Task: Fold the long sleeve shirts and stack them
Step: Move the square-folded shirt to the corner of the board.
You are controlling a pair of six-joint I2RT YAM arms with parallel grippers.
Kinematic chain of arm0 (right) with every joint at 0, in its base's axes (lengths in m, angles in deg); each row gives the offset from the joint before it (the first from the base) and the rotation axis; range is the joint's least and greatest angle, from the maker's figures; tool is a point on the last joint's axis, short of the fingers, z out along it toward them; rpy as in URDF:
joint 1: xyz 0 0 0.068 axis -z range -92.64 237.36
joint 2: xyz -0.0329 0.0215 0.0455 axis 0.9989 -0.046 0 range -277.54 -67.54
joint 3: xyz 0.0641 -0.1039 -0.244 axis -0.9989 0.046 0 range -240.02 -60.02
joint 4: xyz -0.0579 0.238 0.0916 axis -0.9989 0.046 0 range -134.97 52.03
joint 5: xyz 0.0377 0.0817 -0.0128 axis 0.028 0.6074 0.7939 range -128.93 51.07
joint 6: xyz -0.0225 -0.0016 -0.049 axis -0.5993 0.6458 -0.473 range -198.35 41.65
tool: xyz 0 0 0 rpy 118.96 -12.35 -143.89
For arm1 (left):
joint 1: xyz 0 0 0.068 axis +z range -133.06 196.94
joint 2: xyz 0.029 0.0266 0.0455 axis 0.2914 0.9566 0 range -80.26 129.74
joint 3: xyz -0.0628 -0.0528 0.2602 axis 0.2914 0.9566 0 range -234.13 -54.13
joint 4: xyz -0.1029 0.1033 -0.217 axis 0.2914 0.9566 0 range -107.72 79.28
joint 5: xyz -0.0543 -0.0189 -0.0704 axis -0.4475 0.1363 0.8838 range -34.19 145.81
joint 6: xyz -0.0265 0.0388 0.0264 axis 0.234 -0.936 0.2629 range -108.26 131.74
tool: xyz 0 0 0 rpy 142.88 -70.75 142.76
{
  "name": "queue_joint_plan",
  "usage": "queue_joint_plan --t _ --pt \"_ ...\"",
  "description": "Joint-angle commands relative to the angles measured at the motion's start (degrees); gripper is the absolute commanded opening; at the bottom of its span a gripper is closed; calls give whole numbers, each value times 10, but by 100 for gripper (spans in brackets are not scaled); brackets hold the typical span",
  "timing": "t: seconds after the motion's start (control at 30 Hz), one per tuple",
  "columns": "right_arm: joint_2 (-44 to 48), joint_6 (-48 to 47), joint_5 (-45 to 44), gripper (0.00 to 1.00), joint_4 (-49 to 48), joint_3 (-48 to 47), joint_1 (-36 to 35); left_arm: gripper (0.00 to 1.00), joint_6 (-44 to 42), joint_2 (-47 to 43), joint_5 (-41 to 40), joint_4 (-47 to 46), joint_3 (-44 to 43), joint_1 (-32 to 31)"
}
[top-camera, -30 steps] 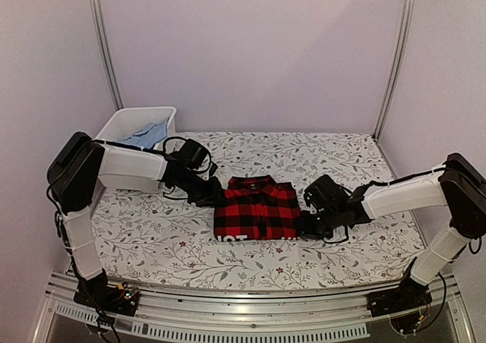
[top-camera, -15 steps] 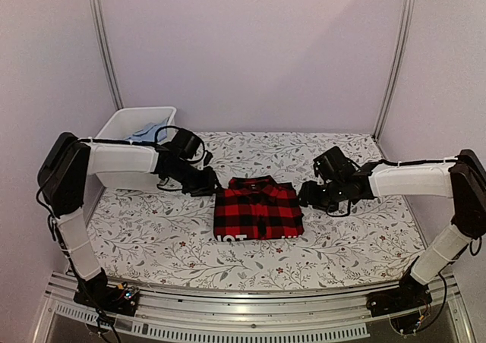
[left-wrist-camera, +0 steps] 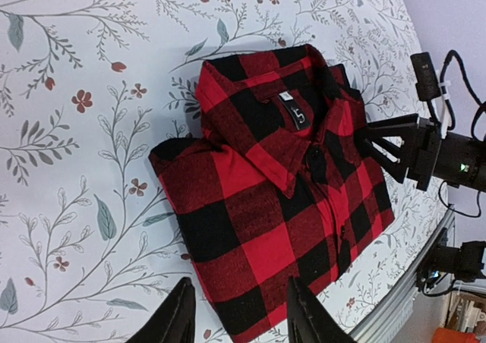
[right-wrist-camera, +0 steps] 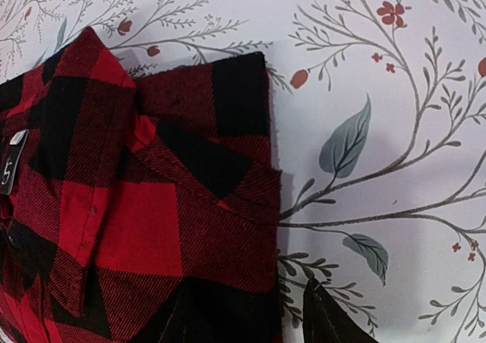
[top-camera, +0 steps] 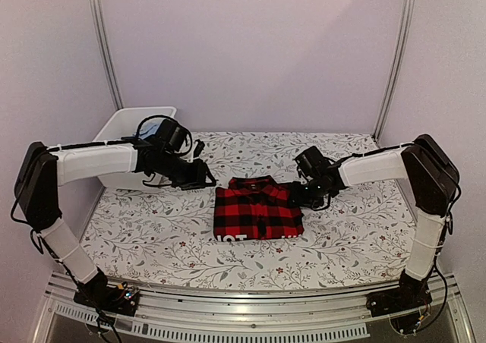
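One red-and-black check long sleeve shirt [top-camera: 257, 211] lies folded flat in the middle of the table, collar to the back, with a white lettered strip at its front edge. It also shows in the left wrist view [left-wrist-camera: 281, 184] and the right wrist view [right-wrist-camera: 152, 206]. My left gripper [top-camera: 203, 178] is open and empty, hovering off the shirt's back left corner; its fingers [left-wrist-camera: 176, 322] frame the shirt's edge from above. My right gripper [top-camera: 296, 194] is open at the shirt's back right corner, jaws straddling the cloth edge [right-wrist-camera: 243, 320], holding nothing.
A white plastic bin [top-camera: 121, 121] stands at the back left, partly behind my left arm. The floral tablecloth [top-camera: 357, 229] covers the table. Metal frame posts [top-camera: 395, 55] rise at the back corners. A rail [top-camera: 243, 313] runs along the front edge.
Both grippers have drawn toward the back. The left one moved up and left off the shirt's left side. The right one moved from the shirt's front right edge to its back right corner.
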Motion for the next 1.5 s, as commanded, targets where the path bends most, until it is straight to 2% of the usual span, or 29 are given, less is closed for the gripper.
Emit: queue_joint_plan --t 0.0,0.2,0.3,0.4,0.43,0.53,0.97,1.47 --pt "-29 -10 -10 46 19 -28 -1 41 -11 -26 -1 11 14 3" --pt "-59 -7 -11 41 38 -53 -17 41 -12 -36 6 11 14 3" --pt "-73 -1 -9 36 39 -52 -19 41 -12 -40 8 12 10 4" --pt "-78 1 -18 24 42 -59 -18 41 -12 -46 12 13 7 3" --pt "-79 -3 -24 16 46 -64 -16 41 -13 -47 12 14 6 4" --pt "-82 -14 -30 0 53 -75 -1 41 -17 -53 12 20 1 5" --pt "-80 -116 -75 0 78 -131 109 41 -27 -83 22 42 -1 6" --pt "-182 -279 -118 0 131 -354 268 40 -43 -101 48 57 -6 5"
